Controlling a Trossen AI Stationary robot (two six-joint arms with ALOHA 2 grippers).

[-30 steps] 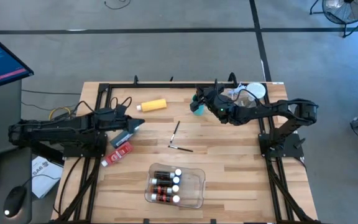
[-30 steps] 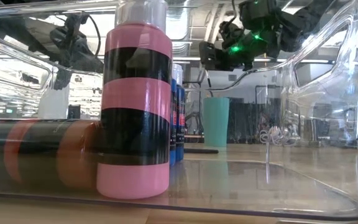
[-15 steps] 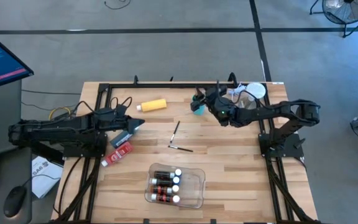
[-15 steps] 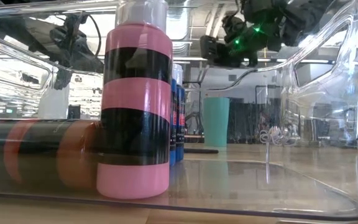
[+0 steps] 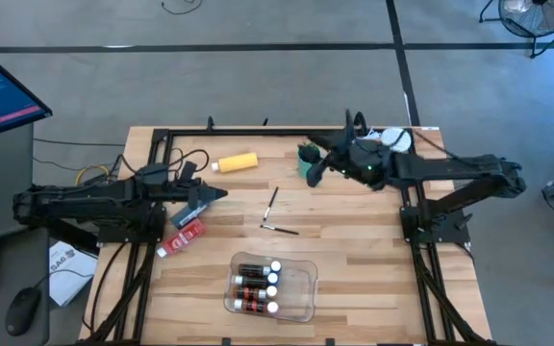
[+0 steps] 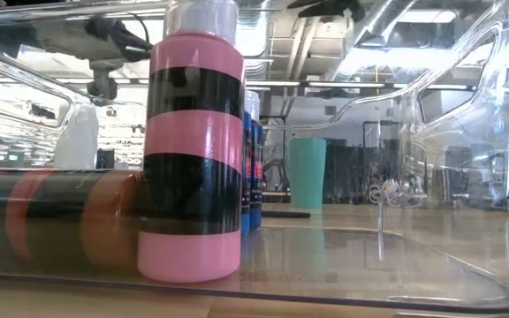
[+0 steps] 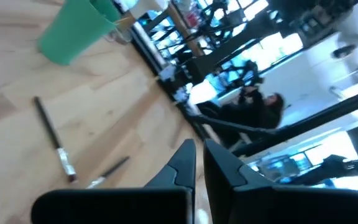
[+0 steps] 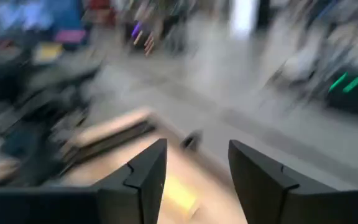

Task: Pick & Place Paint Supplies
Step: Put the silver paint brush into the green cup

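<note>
Two dark-handled paint brushes [image 5: 272, 202] [image 5: 279, 229] lie flat on the table's middle, also in the left wrist view as brush [image 7: 53, 138]. A yellow bottle [image 5: 237, 162] lies on its side at the far left. A red tube [image 5: 183, 236] and a grey tube [image 5: 192, 214] lie at the left. My left gripper [image 5: 216, 195] [image 7: 199, 163] is shut and holds nothing, hovering by the tubes. My right gripper [image 5: 319, 167] [image 8: 194, 168] is open and empty, high above the teal cup [image 5: 304, 170].
A clear plastic tray [image 5: 301, 288] near the front edge holds several bottles, among them a pink-and-black one [image 6: 193, 150] standing upright. The teal cup [image 6: 307, 172] stands upright at the far middle. A white object [image 5: 395, 139] sits at the far right corner.
My right gripper has risen from just above the teal cup, up out of the low view, and has tipped toward level. My left gripper has tipped its fingers upward in place.
</note>
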